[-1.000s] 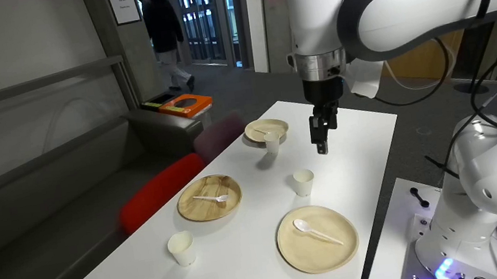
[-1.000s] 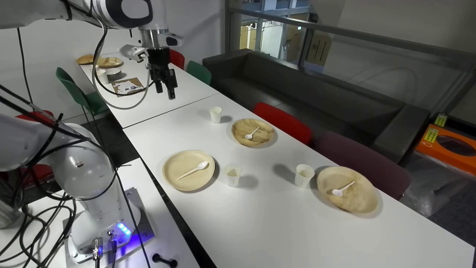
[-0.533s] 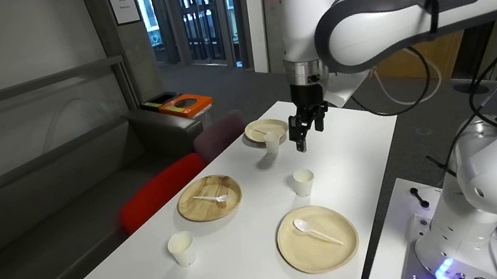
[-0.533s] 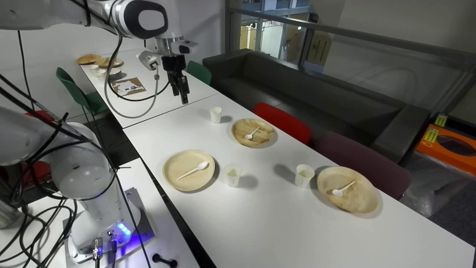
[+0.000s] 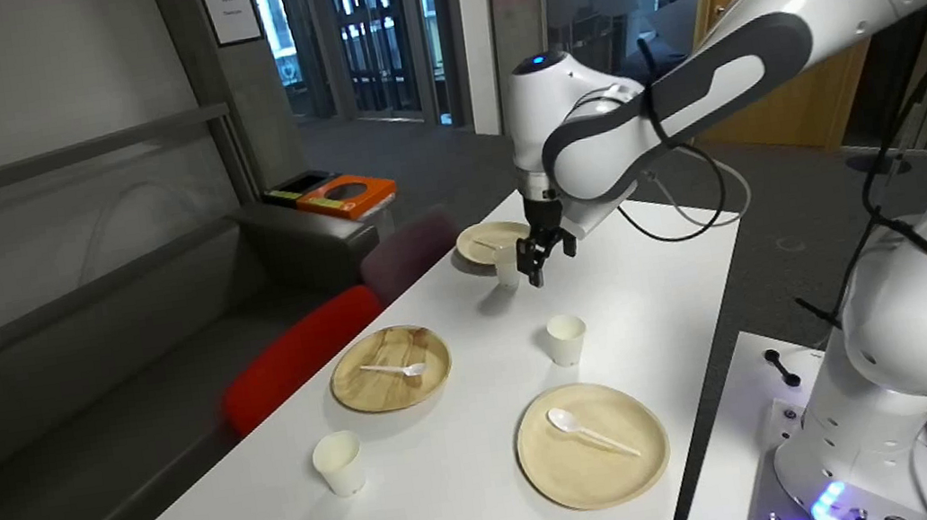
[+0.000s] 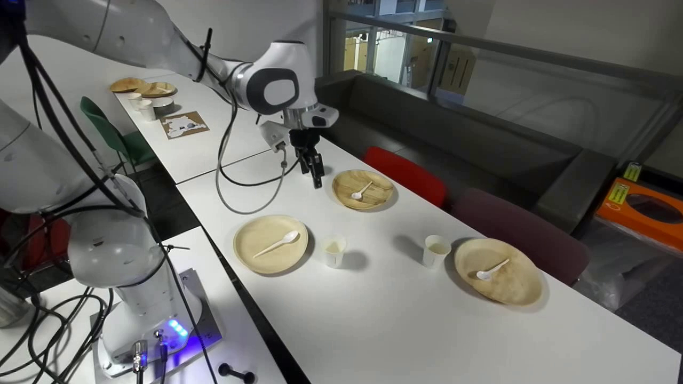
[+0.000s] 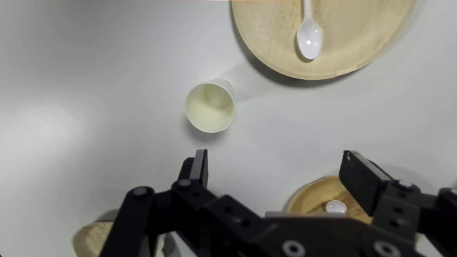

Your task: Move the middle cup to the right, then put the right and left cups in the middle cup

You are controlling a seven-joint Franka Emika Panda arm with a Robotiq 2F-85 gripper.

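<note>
"White, upright: the middle cup (image 5: 566,341), I'd judge, in an exterior view, near a tan plate (image 5: 575,475) bearing a spoon (image 5: 564,420)."

"There the gripper (image 5: 553,265) hangs over the table (image 5: 460,496), partly in front of the right cup (image 5: 505,268); the left cup (image 5: 340,465) stands well apart."

"In an exterior view, the wooden plate (image 6: 344,184) and the far plate (image 6: 509,288) hold spoons (image 6: 357,196) too. The left cup doesn't show; probably behind the gripper."

"Wrist view: fingers (image 7: 198,167) spread wide, nothing between them. What I take for the middle cup lies outside the gap, just ahead of the finger at that view's left, mouth up, nothing visible inside."

"Then, if that's the target, the gap should shift to straddle it before lowering, or a fingertip may knock the rim."
</note>
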